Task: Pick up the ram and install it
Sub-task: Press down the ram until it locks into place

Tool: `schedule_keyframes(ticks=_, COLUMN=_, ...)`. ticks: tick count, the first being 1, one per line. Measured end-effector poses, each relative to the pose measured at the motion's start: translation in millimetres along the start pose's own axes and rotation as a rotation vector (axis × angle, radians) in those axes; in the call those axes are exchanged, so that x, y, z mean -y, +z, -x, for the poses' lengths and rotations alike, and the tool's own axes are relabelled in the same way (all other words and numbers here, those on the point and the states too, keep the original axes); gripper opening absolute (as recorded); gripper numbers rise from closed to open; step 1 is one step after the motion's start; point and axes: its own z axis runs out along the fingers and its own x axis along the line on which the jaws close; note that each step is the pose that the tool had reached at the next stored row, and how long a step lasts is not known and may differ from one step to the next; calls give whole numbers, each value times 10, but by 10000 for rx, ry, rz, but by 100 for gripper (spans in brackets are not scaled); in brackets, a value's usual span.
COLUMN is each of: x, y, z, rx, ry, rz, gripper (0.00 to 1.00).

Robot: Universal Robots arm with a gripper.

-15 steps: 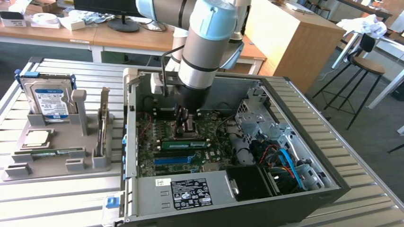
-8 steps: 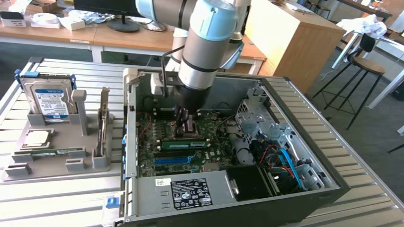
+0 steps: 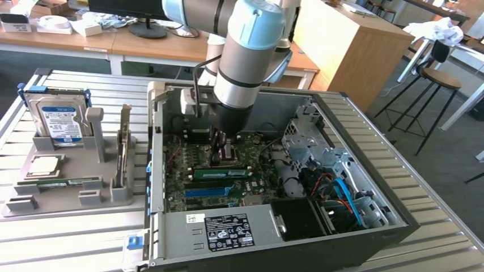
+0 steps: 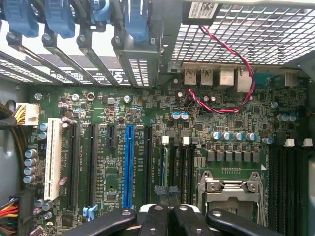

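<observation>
A green ram (image 3: 221, 173) with a pale label stands on edge in a memory slot on the motherboard inside the open computer case (image 3: 378, 170). My gripper (image 3: 224, 158) hangs straight down just behind and above that ram, shut. In the wrist view the black fingertips (image 4: 158, 212) meet over the ram (image 4: 165, 164), which runs edge-on along its slot. I cannot tell whether they touch its top edge. A second ram (image 3: 123, 144) stands upright in the grey holder (image 3: 68, 201) at the exterior view's left.
The holder also carries a silver hard drive (image 3: 59, 122) and a square processor chip (image 3: 43, 165). Inside the case are the power supply (image 3: 219, 229), drive cage (image 3: 310, 139), loose cables (image 3: 336, 190), the processor socket (image 4: 231, 189) and a blue slot (image 4: 129, 162).
</observation>
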Motion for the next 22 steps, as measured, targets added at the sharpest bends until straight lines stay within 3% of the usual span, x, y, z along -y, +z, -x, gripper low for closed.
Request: schedule_keyframes(ticks=22, x=5, y=101, z=-9, rx=0, ry=-1, rz=0, gripper=10)
